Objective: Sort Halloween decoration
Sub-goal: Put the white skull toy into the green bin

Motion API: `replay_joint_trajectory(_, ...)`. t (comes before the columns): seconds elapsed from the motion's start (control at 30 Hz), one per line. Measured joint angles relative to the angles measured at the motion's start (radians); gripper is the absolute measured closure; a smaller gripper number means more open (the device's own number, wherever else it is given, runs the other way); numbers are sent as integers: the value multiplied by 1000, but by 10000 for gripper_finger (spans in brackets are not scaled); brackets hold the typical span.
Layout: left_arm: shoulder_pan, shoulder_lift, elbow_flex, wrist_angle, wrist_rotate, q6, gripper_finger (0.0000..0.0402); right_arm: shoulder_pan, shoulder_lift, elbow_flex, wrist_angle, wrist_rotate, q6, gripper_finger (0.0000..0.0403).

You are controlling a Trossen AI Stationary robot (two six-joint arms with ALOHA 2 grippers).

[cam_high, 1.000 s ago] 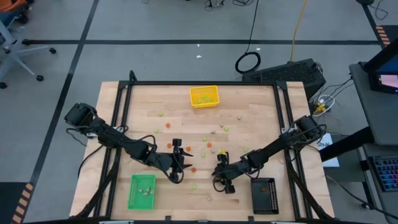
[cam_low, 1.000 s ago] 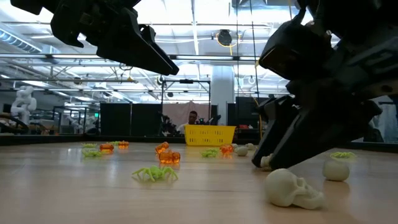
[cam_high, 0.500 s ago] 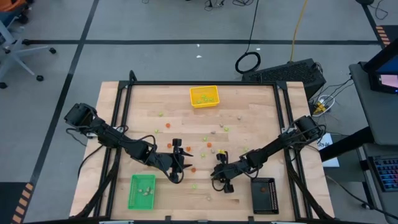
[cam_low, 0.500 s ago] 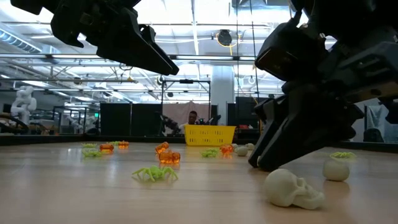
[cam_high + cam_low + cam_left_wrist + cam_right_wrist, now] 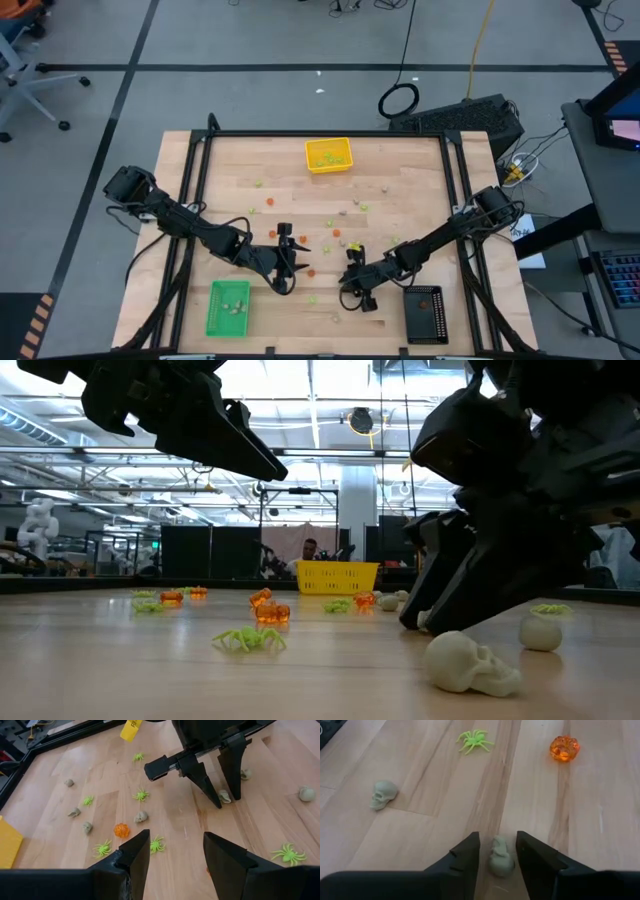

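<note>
Small Halloween decoration pieces lie scattered on the wooden table (image 5: 400, 180): green spiders (image 5: 475, 741), orange pumpkins (image 5: 564, 748) and pale skulls (image 5: 383, 794). My right gripper (image 5: 498, 851) reaches down to the table near its front middle. It is open, with its fingers on either side of one pale skull (image 5: 500, 862) that lies on the wood. My left gripper (image 5: 175, 855) hangs open above the table left of it (image 5: 285, 262), with nothing between its fingers. My right gripper comes slanting down from the table's right, fingertips at the wood, with the pale skull (image 5: 223, 796) lying between them close to one finger (image 5: 232, 785). Whether a finger touches the skull, I cannot tell.
A yellow tray (image 5: 328, 155) stands at the far middle, a green tray (image 5: 228, 307) at the near left and a black tray (image 5: 425, 314) at the near right. A larger-looking skull (image 5: 470, 663) and a pale ball (image 5: 541, 632) lie close to the low camera.
My right gripper has stayed over the small skull and tipped a little at the wrist.
</note>
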Motion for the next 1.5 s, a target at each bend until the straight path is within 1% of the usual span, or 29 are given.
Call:
replay_joint_trajectory(0.33, 0, 0, 0, 0, 0, 0, 220, 0, 0, -1, -13, 0, 1, 357)
replay_joint_trajectory(0.43, 0, 0, 0, 0, 0, 0, 220, 0, 1, -1, -9, -1, 1, 370)
replay_joint_trajectory(0.77, 0, 0, 0, 0, 0, 0, 220, 2, -30, -5, 118, -19, -12, 373)
replay_joint_trajectory(0.93, 0, 0, 0, 2, 0, 0, 220, -1, -34, -6, 248, -12, -33, 378)
replay_joint_trajectory(1.07, 0, 0, 0, 4, 0, 0, 220, -10, -34, -5, 317, -4, -57, 391)
replay_joint_trajectory(1.17, -1, 0, 0, 6, 0, -2, 220, -19, -36, -5, 327, -3, -55, 402)
replay_joint_trajectory(1.5, -1, 0, 0, 13, 0, -2, 220, -45, -38, -3, 300, 1, -8, 402)
